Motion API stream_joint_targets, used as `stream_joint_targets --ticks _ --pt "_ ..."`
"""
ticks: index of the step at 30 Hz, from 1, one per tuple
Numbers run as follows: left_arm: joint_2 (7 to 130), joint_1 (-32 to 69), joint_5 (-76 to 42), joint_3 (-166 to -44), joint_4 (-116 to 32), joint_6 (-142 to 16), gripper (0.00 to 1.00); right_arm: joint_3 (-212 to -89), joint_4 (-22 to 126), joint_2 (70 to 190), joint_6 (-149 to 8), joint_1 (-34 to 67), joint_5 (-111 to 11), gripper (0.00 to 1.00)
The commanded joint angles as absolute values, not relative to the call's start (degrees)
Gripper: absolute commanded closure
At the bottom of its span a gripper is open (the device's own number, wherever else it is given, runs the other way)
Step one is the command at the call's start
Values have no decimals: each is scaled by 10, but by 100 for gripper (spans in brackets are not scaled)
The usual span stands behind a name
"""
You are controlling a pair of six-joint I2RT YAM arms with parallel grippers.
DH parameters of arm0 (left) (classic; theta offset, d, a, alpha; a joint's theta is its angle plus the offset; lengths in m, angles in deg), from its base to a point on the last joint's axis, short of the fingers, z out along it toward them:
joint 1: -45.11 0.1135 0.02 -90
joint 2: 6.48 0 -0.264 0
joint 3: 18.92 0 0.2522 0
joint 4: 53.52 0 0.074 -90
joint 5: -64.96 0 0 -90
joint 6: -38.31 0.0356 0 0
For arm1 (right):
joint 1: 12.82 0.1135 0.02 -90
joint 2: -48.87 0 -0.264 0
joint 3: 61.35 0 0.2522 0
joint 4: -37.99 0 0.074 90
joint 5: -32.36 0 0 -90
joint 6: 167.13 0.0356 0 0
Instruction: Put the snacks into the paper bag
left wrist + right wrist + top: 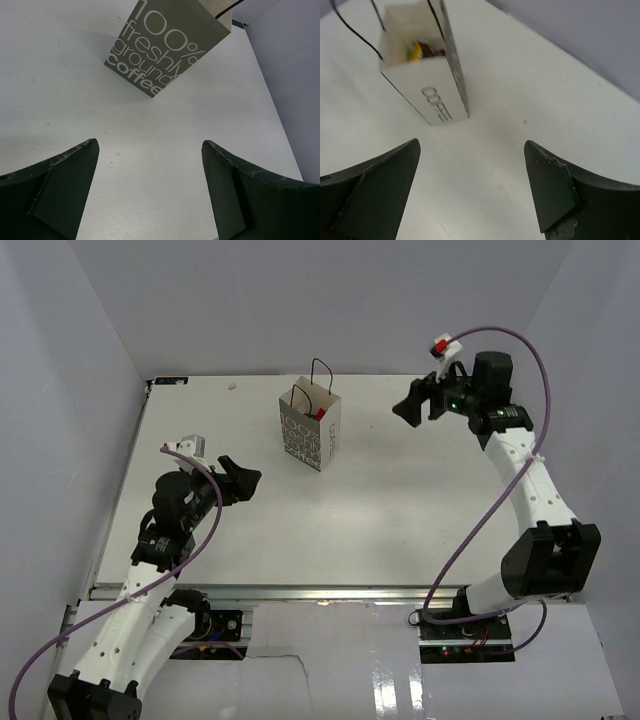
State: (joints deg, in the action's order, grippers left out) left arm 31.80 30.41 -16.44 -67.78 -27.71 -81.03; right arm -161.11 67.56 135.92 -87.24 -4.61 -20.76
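The paper bag (310, 430) stood upright on the white table (420, 530), out ahead of both grippers and touching neither. The right gripper (471, 145) hung clear of the table with its jaws spread wide and nothing between them. From there the bag sat beyond the fingertips, off toward the left finger, its open mouth tipped into view. Down inside was a yellow snack (416, 50) against the near wall, with a dark maroon snack (434, 50) just beside it. From above, a red snack (320, 413) showed at the bag's mouth on the side nearer the right gripper. The left gripper (150, 145) was wide open too, and empty. The bag rose straight ahead of its fingertips, its dark side with the pale lettering (150, 55) turned toward that hand.
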Motion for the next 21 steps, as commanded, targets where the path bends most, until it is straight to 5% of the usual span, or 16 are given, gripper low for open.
stream_joint_targets --ticks 1,9,21 --pt "330 307 -162 -712 -282 -785 6 -1507 742 1291 -904 -87 -276 10" --pt "364 307 -163 -742 -308 -767 2 -1374 780 1185 -937 -121 -443 10" --pt "371 306 -154 -751 -301 -761 2 -1377 772 1170 -933 -121 -416 10"
